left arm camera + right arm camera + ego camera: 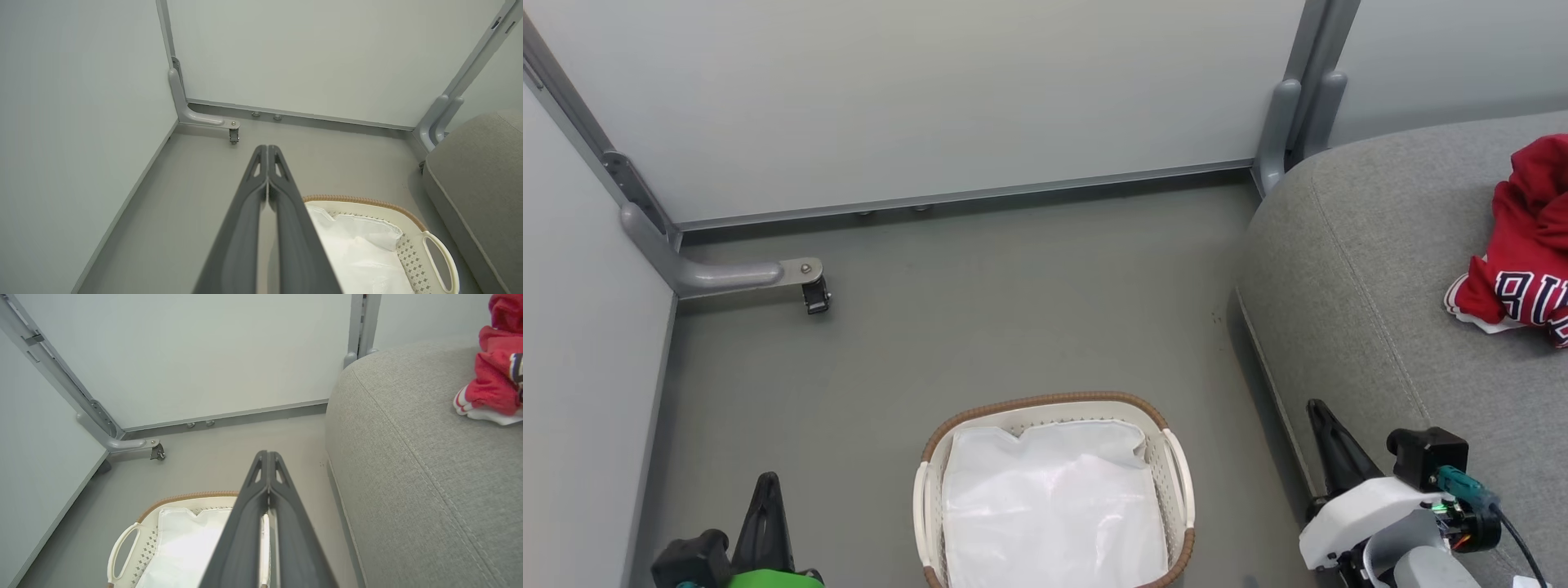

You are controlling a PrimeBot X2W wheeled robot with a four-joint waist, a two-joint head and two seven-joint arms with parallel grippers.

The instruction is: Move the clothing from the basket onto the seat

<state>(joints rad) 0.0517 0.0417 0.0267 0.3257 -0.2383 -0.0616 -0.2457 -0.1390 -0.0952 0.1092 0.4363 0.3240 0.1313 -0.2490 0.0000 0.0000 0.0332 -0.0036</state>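
Long dark fingers pressed together on nothing, the left gripper (766, 487) hangs left of the oval white perforated basket with a brown woven rim (1045, 401), which holds a white sheet liner (1054, 498). The right gripper (1320, 418), likewise closed and empty, is by the edge of the big grey fabric seat (1372, 269). There the crumpled red jersey (1523, 245) lies lengthwise front to back, lettering nearest.

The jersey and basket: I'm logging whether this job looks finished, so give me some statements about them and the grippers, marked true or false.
1. The red jersey lies on the grey seat. True.
2. The basket stands on the seat. False: it stands on the floor beside it.
3. The left gripper is shut and empty. True.
4. The right gripper holds the jersey. False: it is shut on nothing, apart from the jersey.
5. The basket holds a second red garment. False: a white liner lies in it.
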